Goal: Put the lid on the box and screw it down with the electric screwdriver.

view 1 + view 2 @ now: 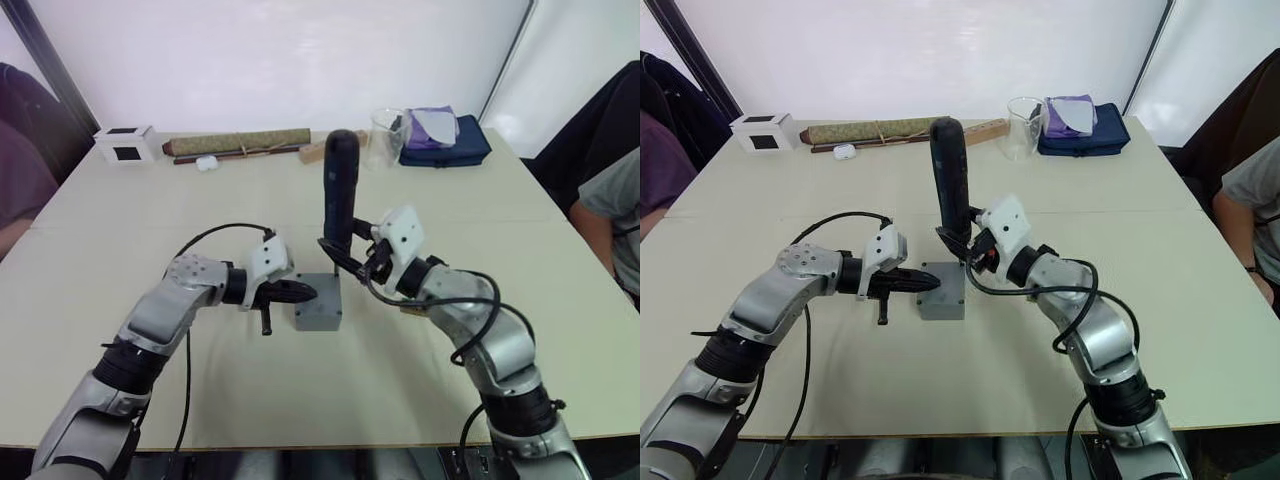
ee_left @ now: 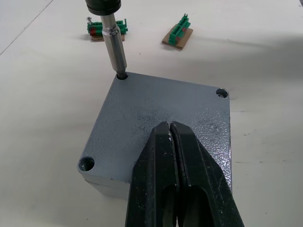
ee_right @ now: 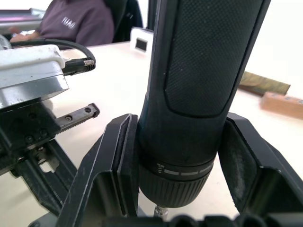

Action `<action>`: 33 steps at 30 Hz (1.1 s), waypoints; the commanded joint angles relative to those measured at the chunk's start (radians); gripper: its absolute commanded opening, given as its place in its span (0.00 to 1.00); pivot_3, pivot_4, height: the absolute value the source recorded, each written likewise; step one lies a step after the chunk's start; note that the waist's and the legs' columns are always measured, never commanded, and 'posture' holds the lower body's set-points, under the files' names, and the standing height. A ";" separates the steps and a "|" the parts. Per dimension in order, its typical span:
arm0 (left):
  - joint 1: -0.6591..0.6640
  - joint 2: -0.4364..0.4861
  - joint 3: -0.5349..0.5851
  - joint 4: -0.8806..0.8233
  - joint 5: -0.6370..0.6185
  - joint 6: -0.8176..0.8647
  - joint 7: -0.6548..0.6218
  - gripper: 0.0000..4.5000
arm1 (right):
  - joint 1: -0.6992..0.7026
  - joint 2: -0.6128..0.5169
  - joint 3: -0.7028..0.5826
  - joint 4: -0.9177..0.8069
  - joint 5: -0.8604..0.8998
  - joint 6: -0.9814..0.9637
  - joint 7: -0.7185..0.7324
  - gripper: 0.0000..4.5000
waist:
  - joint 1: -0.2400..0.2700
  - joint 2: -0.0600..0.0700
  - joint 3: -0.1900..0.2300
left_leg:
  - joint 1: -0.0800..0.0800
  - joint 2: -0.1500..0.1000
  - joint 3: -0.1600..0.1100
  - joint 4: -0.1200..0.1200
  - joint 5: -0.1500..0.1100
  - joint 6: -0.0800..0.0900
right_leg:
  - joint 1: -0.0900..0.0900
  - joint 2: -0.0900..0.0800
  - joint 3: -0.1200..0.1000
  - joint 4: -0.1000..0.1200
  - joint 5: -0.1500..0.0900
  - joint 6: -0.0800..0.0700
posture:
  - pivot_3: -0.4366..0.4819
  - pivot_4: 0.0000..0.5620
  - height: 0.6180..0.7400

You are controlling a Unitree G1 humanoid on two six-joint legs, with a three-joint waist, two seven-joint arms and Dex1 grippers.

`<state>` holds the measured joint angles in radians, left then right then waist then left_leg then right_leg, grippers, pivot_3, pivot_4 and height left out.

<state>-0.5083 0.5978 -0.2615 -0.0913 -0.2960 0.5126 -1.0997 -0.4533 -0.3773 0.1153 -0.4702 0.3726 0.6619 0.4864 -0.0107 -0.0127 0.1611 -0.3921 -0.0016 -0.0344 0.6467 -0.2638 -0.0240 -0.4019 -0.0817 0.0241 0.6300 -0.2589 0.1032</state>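
Two claws meet: left claw [image 2: 173, 130] pinched closed pressing lid [image 2: 161, 111], right claw [image 1: 352, 250] clamping electric screwdriver [image 1: 340, 190] at corner.

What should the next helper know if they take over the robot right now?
Left tool: shut, pressing down on the lid.
Right tool: shut on the electric screwdriver, held upright.
The lid sits on the box mid-table. The bit is in one corner hole.
Done: lid placed.
Left: two other corner holes in view look empty; the fourth is hidden.
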 commanded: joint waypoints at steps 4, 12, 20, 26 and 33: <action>-0.016 -0.034 0.113 0.030 -0.136 0.130 0.007 0.00 | -0.421 -0.063 -0.359 -0.034 0.376 0.319 -0.091 0.46 | -0.002 0.005 0.014 | -0.003 -0.001 0.001 0.000 0.000 0.000 | -0.004 0.000 0.000 0.001 0.001 0.001 | 0.48 0.27 1.00; -0.042 0.074 0.177 -0.139 -0.278 0.228 -0.095 0.00 | -0.597 -0.565 -0.409 0.402 0.498 0.940 -0.048 0.46 | 0.017 -0.004 0.022 | -0.018 -0.002 -0.001 -0.001 -0.001 0.001 | -0.015 0.001 -0.007 -0.002 0.003 0.001 | 0.48 0.27 1.00; -0.036 0.146 0.095 -0.344 -0.282 0.221 -0.132 0.00 | -0.247 -0.882 -0.229 0.569 0.575 0.953 0.118 0.46 | 0.004 0.011 0.032 | -0.036 -0.008 0.008 0.002 -0.003 0.005 | -0.032 -0.006 -0.001 -0.002 0.004 0.004 | 0.48 0.27 1.00; -0.043 0.143 0.091 -0.354 -0.278 0.219 -0.099 0.00 | -0.142 -0.861 -0.193 0.604 0.464 0.911 0.128 0.46 | -0.005 0.009 0.033 | -0.029 -0.002 0.004 0.005 -0.002 0.004 | -0.027 0.005 -0.001 0.001 0.005 0.007 | 0.48 0.27 1.00; -0.020 0.158 0.099 -0.374 -0.293 0.231 -0.077 0.00 | -0.085 -0.877 -0.140 0.636 0.365 0.822 0.191 0.46 | -0.007 0.010 0.033 | -0.028 -0.002 0.006 0.007 0.000 0.004 | -0.027 0.005 0.001 0.002 0.006 0.007 | 0.48 0.27 1.00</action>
<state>-0.5341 0.7446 -0.1810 -0.4327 -0.5763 0.7392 -1.1846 -0.5345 -1.2265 -0.0088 0.1730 0.7615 1.5191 0.6480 -0.0178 -0.0028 0.1937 -0.4202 -0.0040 -0.0280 0.6532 -0.2635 -0.0197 -0.4285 -0.0773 0.0250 0.6319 -0.2526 0.1105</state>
